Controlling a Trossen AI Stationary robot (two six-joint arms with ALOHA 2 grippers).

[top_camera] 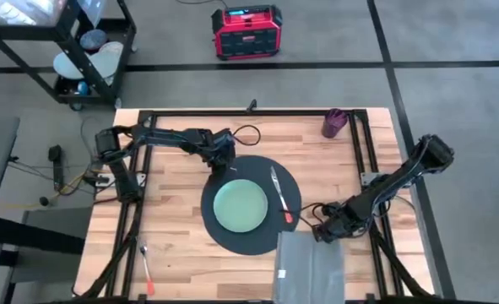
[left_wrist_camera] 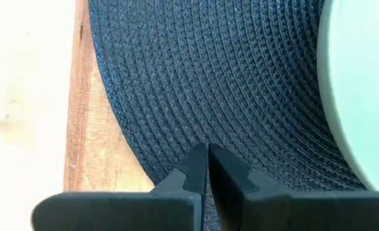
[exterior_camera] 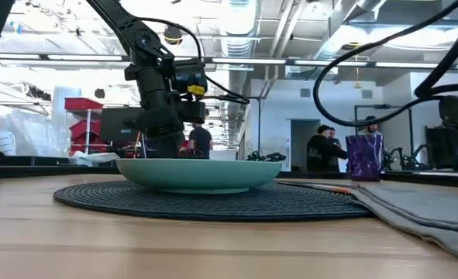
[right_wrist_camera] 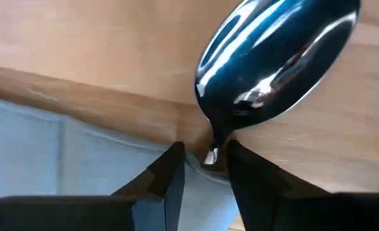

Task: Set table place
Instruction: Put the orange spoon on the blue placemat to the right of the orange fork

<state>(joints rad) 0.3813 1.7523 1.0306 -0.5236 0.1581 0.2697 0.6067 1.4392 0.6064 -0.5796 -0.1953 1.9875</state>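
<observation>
Placemat [top_camera: 251, 203] sits mid-table [top_camera: 181, 253] w/ green plate [top_camera: 241, 205] on it and a red-handled knife [top_camera: 279, 196] at its right edge; left gripper [left_wrist_camera: 207, 168] shut and empty above mat's far-left rim; right gripper [right_wrist_camera: 205, 160] open around spoon's neck, near napkin [top_camera: 310, 266]. Roughly halfway, I'd say: spoon not yet placed; another red-handled utensil [top_camera: 148, 272] at near-left and purple cup [top_camera: 333, 123] at far-right remain.

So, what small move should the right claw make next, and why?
Probably close the fingers on the spoon's neck. The right claw is open around the spoon's neck, above the napkin edge, not yet at the setting.
</observation>
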